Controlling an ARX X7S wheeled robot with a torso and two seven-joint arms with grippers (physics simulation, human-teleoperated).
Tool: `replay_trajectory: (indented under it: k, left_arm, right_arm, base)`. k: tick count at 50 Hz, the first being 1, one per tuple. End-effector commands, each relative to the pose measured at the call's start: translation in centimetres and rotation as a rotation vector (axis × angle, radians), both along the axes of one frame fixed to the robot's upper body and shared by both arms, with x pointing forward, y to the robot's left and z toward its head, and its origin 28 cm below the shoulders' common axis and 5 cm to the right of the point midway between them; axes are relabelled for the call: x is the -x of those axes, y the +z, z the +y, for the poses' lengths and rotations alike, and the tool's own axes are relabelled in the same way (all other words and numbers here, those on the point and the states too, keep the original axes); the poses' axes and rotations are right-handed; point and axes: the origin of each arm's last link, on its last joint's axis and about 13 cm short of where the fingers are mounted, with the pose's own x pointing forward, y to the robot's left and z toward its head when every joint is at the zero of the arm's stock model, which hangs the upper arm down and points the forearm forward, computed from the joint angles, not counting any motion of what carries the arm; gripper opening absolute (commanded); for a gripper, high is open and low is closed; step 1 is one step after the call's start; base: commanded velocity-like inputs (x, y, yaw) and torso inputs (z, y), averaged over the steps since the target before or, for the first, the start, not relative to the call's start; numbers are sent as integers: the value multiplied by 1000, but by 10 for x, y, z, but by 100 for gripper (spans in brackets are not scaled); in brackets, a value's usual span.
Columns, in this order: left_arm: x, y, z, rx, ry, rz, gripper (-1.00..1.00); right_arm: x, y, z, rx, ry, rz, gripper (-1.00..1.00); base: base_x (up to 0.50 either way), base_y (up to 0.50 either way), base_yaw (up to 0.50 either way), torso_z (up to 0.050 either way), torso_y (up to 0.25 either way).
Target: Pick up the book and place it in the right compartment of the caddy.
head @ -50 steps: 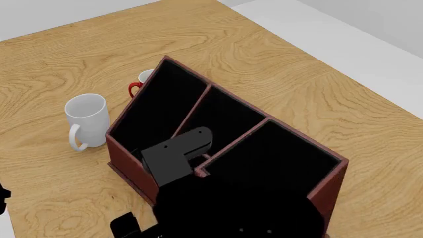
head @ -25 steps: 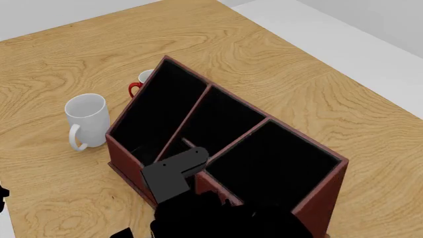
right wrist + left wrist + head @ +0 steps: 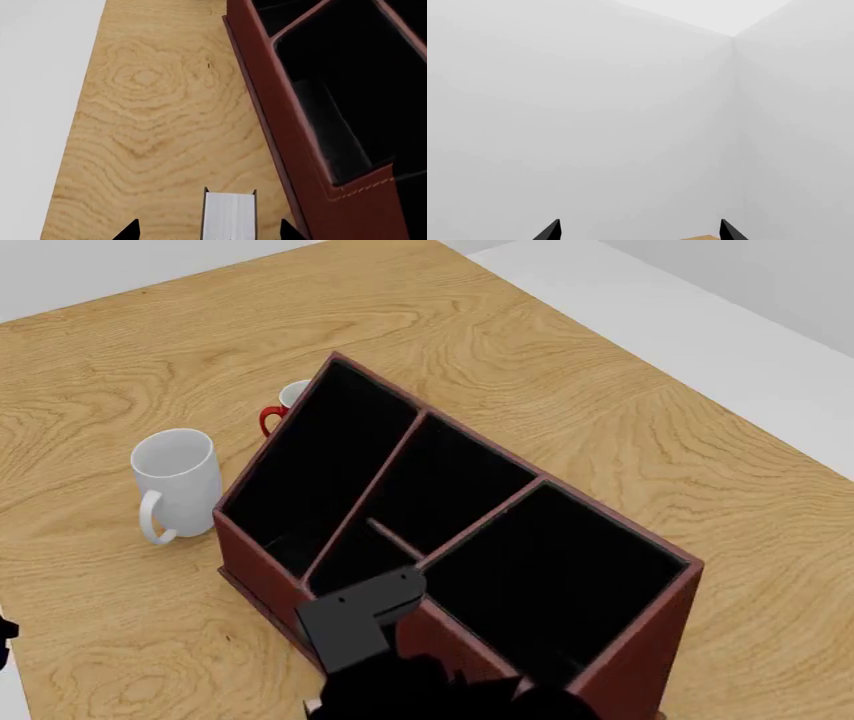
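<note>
Your right tool (image 3: 209, 231) is open around the book (image 3: 229, 215), white page edges showing, beside the stitched leather-look caddy (image 3: 303, 165); left tool (image 3: 639, 231) open.

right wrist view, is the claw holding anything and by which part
The book sits between the right claw's fingertips with its white page edges showing, but it isn't gripped yet. The left claw holds nothing.
</note>
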Motion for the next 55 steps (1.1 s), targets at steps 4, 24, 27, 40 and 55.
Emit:
replay_trajectory:
  k: [4,24,27,40,55]
  left_arm:
    - [0,0,0,-3,-1,2,100]
    - [0,0,0,-6,4,0,100]
    - [0,0,0,-5,5,-2,100]
    - [0,0,-1,-9,4,-1,100]
    - [1,1,0,-4,6,-4,100]
  right_arm:
    - [-4,-14,-2,0,-13,31,100]
    - [-7,-31,1,12,-9,72,100]
    - [-7,-32,1,11,-9,74,100]
    - [-7,-37,0,20,-12,94,-100]
    - [-2,-27,3,39,11,45,-100]
  base:
    - [0,0,0,0,0]
    - [0,0,0,0,0]
    - [0,0,0,0,0]
    - [0,0,0,0,0]
    - [0,1,2,0,0]
